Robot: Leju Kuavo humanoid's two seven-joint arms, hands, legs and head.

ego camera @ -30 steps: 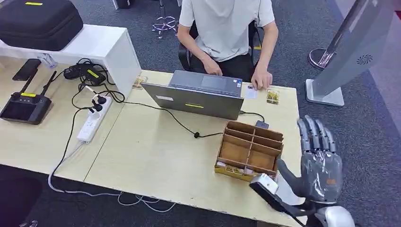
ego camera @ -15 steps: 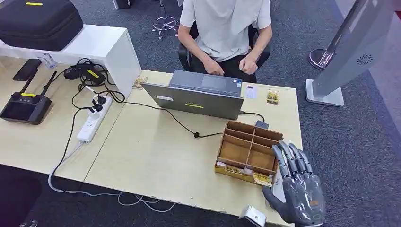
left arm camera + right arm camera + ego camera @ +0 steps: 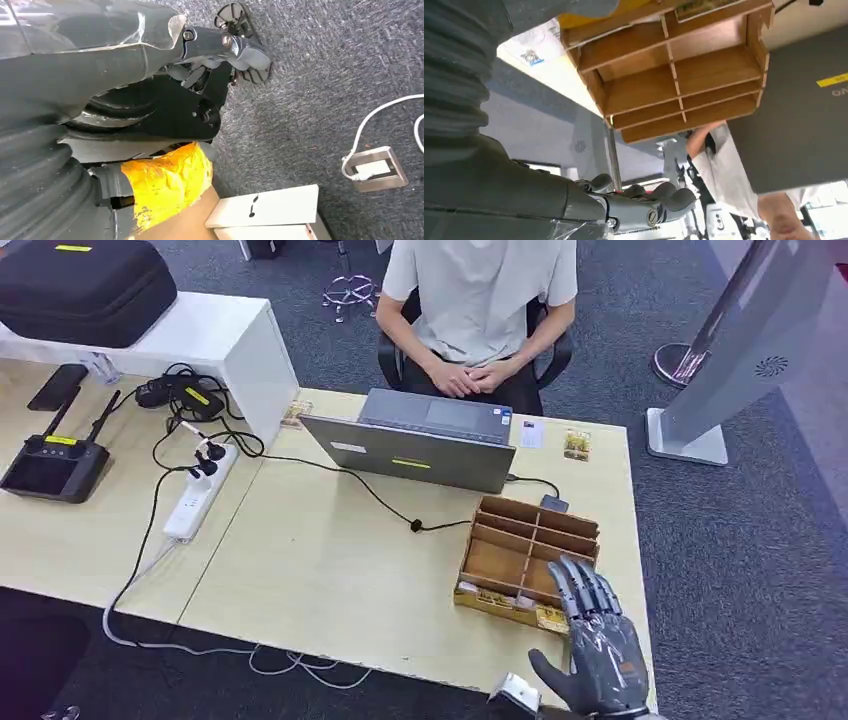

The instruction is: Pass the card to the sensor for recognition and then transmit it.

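Note:
A wooden compartment box [image 3: 528, 558] stands near the table's right front corner, with patterned cards [image 3: 552, 618] in its front slot. My right hand [image 3: 600, 655] hovers at the box's near right corner, fingers spread and straight, holding nothing; its fingertips [image 3: 575, 575] reach over the front compartments. In the right wrist view the box [image 3: 684, 70] is close ahead of the fingers [image 3: 649, 207]. A small dark sensor [image 3: 554, 504] lies behind the box on a cable. A white card [image 3: 531, 433] and a yellow card [image 3: 577, 445] lie beside the laptop [image 3: 425, 445]. My left hand [image 3: 150, 50] hangs over the carpet, holding nothing.
A person [image 3: 480, 300] sits behind the laptop with both hands together in the lap. A power strip [image 3: 195, 500] and cables cross the table's left part, beside a black controller [image 3: 50, 465]. A white kiosk [image 3: 740, 350] stands on the floor to the right.
My right hand has come in from beside the table's right edge, leftward and lower, to the box's near corner. The person has drawn a hand back from the cards to the lap.

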